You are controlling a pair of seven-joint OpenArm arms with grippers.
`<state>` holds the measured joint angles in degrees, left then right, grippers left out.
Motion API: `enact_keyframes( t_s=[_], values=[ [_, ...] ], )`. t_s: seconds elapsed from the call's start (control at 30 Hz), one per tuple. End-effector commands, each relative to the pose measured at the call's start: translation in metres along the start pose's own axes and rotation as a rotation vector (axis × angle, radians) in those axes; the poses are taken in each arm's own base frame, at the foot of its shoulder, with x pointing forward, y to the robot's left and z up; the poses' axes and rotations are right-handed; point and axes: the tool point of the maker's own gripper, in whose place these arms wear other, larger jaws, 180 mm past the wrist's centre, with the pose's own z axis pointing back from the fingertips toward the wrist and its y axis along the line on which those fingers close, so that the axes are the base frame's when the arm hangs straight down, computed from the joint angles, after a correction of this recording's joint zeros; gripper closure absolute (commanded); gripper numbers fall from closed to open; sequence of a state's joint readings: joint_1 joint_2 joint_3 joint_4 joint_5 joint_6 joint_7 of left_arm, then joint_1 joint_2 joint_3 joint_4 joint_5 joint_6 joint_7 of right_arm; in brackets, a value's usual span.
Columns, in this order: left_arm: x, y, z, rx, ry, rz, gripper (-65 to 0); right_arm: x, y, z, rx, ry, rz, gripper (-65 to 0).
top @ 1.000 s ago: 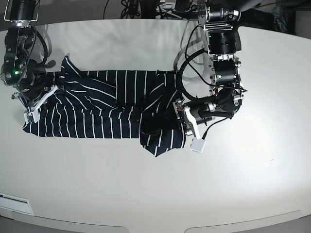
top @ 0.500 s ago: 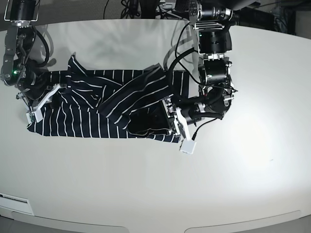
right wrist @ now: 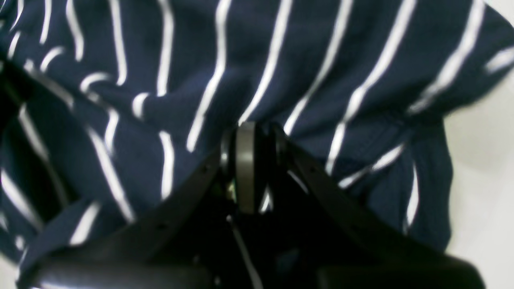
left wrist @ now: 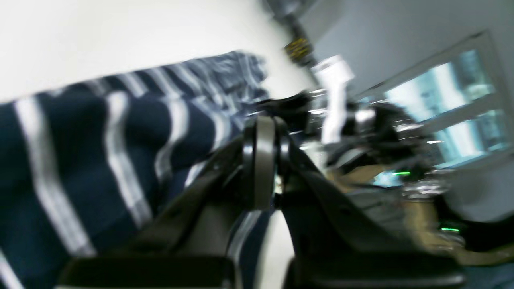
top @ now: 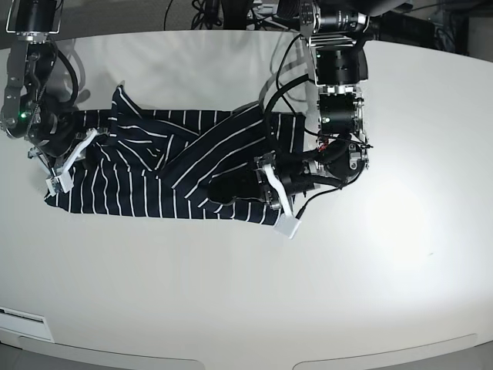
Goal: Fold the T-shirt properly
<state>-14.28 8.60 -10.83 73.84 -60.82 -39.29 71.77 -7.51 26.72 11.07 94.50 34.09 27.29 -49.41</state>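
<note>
The T-shirt (top: 146,193), dark navy with thin white stripes, lies in a long band across the table's left half. Its right part is folded diagonally over the middle. My left gripper (top: 219,190) is above that fold. In the blurred left wrist view its tips (left wrist: 261,128) are shut together with no cloth showing between them, and the T-shirt (left wrist: 80,160) lies beside and below them. My right gripper (top: 65,158) is at the shirt's left end. In the right wrist view it (right wrist: 253,136) is shut on a bunched pinch of the T-shirt (right wrist: 281,60).
The white table (top: 347,293) stretches right of and in front of the shirt. Both arm bases and cables (top: 231,11) stand along its far edge. The left wrist view shows other arm parts (left wrist: 373,132) and a window behind them.
My left gripper has moved left across the shirt, and the right part has swung over the middle and now lies flatter. The shirt's left end has shifted slightly with my right gripper.
</note>
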Motion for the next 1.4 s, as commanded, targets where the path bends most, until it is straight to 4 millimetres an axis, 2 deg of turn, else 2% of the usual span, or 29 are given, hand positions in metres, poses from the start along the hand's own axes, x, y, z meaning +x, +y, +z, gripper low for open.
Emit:
enact_keyframes(
  t_s=[0.0,0.17,0.4,0.47,0.53,0.57,0.67,0.77,0.9,1.0,1.13,1.37],
  values=[
    [0.019,-0.003,-0.002,0.009,-0.048,-0.025,0.0,0.023,-0.001,0.008,-0.003,-0.066,0.035,-9.5],
    [0.007,0.035,0.006,0.21,0.001,-0.017,0.0,0.044,0.007,0.019,-0.011,-0.124,0.075,-9.5],
    [-0.011,0.06,0.027,0.313,0.052,0.011,0.0,0.061,0.012,0.03,-0.033,-0.161,0.127,-9.5],
    [-0.019,0.066,0.036,0.334,0.069,0.018,0.0,0.058,-0.005,0.033,-0.136,-0.128,0.109,-10.2],
    [-0.027,0.073,0.047,0.358,0.085,0.024,0.0,0.052,-0.032,0.037,-0.285,-0.096,0.081,-17.9],
    [-0.03,0.076,0.054,0.368,0.09,0.027,0.0,0.048,-0.039,0.038,-0.322,-0.08,0.079,-22.3],
    [-0.037,0.083,0.071,0.39,0.101,0.038,0.0,0.039,-0.049,0.037,-0.325,-0.063,0.031,-28.4],
    [-0.039,0.088,0.083,0.405,0.109,0.041,0.0,0.028,-0.06,0.036,-0.282,-0.07,-0.084,-28.8],
    [-0.037,0.094,0.098,0.433,0.121,0.03,0.0,0.012,-0.063,0.033,-0.143,-0.089,-0.252,-28.8],
    [-0.037,0.093,0.105,0.42,0.123,0.041,0.0,-0.004,-0.056,0.028,-0.011,-0.08,-0.359,-28.8],
    [-0.035,0.085,0.102,0.37,0.112,0.064,0.0,-0.025,-0.039,0.017,0.123,-0.046,-0.408,-28.8],
    [-0.034,0.084,0.102,0.363,0.11,0.065,0.0,-0.032,-0.003,0.0,0.224,-0.02,-0.37,-28.8]
  ],
)
